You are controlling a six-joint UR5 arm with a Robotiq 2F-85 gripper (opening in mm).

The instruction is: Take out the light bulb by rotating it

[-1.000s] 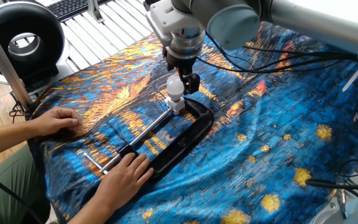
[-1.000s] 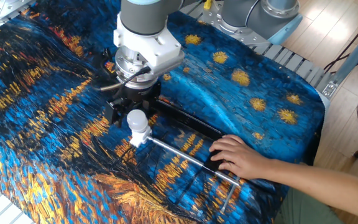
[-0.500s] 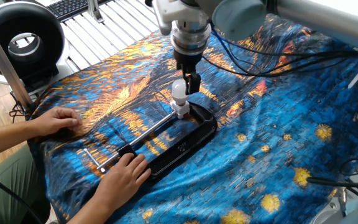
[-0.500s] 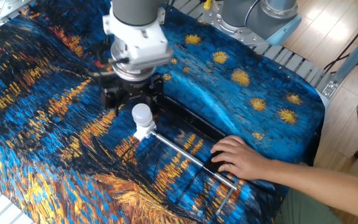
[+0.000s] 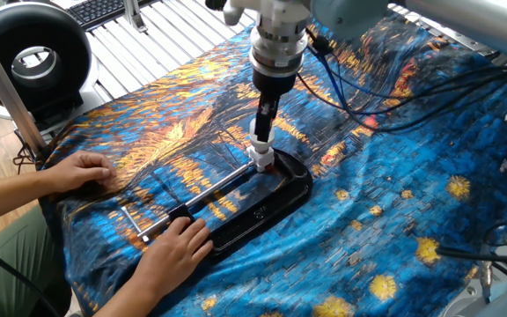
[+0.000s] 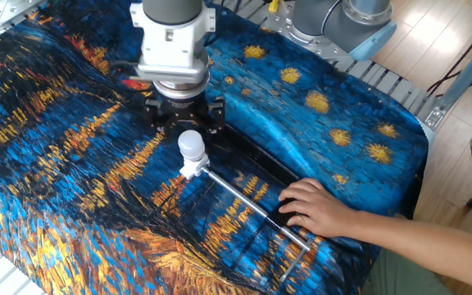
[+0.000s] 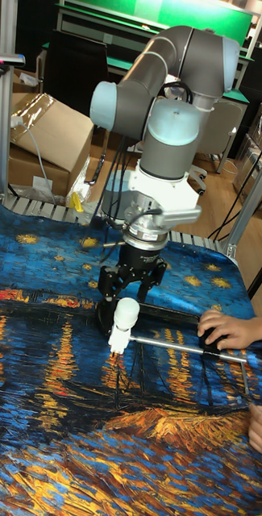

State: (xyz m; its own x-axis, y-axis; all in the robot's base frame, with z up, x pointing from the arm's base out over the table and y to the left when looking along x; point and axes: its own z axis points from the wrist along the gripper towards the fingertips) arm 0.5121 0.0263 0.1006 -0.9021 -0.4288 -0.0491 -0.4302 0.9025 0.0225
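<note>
1. At far left of one fixed view: hand on cloth [image 5: 82, 167], loosely curled on the cloth [image 5: 394, 176], pinning that edge. Risk: cloth creeping under a twisting load if this pressure eases.
2. Next right: hand on clamp [image 5: 179, 245], pressing the near end of the black clamp [image 5: 275, 198] beside the rod [image 5: 209, 187]. Serves as the only visible brace against turning. Risk: clamp swinging around with the wrist, so no unscrewing.
3. At the rod's far end: socket [image 6: 189, 169], gripped by the clamp. Risk: socket spinning in the clamp along with whatever sits in it.
4. On top of the socket: bulb [image 6: 191, 145], upright, neck seated, not yet out.
5. Directly above and just behind the bulb: gripper [image 7: 129, 282], fingers [image 7: 106, 284] spread wide to either side, holding nothing. Cannot tell whether the tips already reach down to the globe.
6. Judged step: lowering around the globe, then closing and rotating.
7. Risks at the grasp:
   - closing off-centre, tilting the bulb and jamming the thread;
   - squeezing too hard, cracking the globe;
   - squeezing too lightly, pads slipping on the smooth surface;
   - pulling up before the thread is free, dragging clamp and cloth upward.
8. Further right: cables [image 5: 385, 88] trailing from the wrist. Risk: winding up or snagging during repeated turns.
</note>
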